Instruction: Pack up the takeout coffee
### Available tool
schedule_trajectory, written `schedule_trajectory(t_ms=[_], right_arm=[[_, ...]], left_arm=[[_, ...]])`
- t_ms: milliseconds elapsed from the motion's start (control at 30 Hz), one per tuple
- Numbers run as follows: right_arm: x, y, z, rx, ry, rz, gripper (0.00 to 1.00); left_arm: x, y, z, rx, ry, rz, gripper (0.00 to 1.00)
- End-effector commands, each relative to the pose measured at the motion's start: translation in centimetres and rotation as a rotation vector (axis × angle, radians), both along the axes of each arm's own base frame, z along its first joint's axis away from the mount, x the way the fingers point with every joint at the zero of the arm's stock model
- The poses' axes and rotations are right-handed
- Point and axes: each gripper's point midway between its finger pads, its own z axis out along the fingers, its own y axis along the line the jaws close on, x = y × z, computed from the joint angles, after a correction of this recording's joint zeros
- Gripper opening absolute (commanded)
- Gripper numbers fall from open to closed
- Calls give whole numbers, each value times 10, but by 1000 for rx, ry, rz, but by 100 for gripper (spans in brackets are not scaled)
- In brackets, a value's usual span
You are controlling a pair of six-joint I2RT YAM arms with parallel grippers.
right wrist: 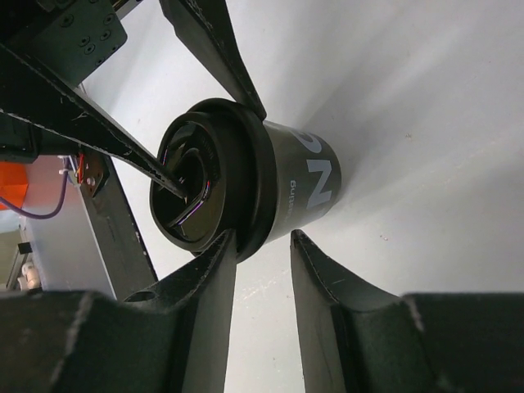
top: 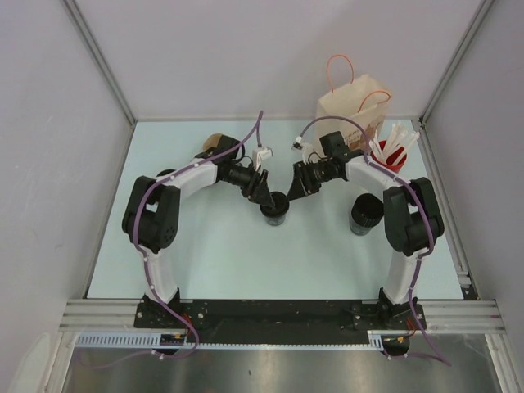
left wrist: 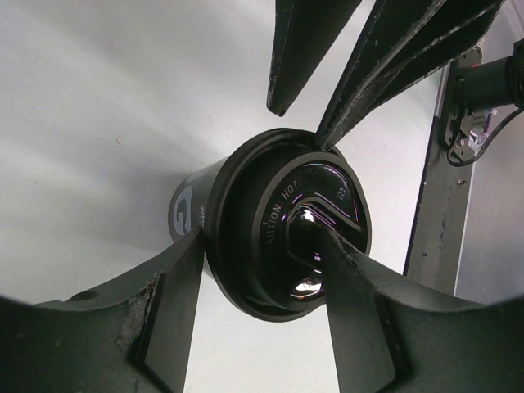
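Now both sets of fingers meet at the takeout coffee (top: 275, 207), mid-desk. Left gripper (left wrist: 262, 278) straddles the matte ringed lid, spread, one finger on top; right gripper (right wrist: 262, 254) spread, one finger against the rim. Cup upright, unlifted; paper bag (top: 352, 110), far right corner, unfilled.

- Even, bright light fills the overhead view; the pale blue-white tabletop (top: 213, 246) shows only faint, soft shadows beneath the arms.
- In the left wrist view, a purple-white glare spot sits on the glossy centre of the round black ringed lid (left wrist: 307, 237), while the dark blurred fingers (left wrist: 164, 327) at the lower edge are out of focus.
- In the right wrist view, soft grey shadow bands cross the white surface at upper right; the near black fingers (right wrist: 205, 319) are blurred, and the lid shows thin purple glints.
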Motion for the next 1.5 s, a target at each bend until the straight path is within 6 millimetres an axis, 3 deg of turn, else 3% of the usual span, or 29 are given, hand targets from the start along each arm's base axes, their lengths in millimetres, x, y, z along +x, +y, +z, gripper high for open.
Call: schedule_trajectory(t_ms=[0, 267, 533, 800, 900, 1000, 1133, 1467], right_arm=[[-2, 7, -3, 18, 3, 17, 37], [2, 5, -19, -16, 40, -28, 31], [-2, 2, -41, -69, 92, -52, 17], [-2, -5, -63, -193, 44, -74, 17], [4, -4, -44, -144, 7, -74, 28], [12, -5, -12, -37, -22, -79, 37], [17, -2, 19, 75, -42, -53, 45], [27, 14, 31, 184, 8, -54, 46]], left_arm=[[-3, 28, -55, 210, 3, 45, 61], [-2, 29, -55, 214, -4, 47, 61], [0, 31, -58, 232, -14, 54, 58], [0, 33, -61, 256, -23, 54, 52], [0, 34, -62, 264, -27, 54, 52], [0, 34, -62, 268, -32, 53, 53], [0, 34, -66, 275, -27, 55, 52], [-2, 35, -66, 286, -37, 53, 51]])
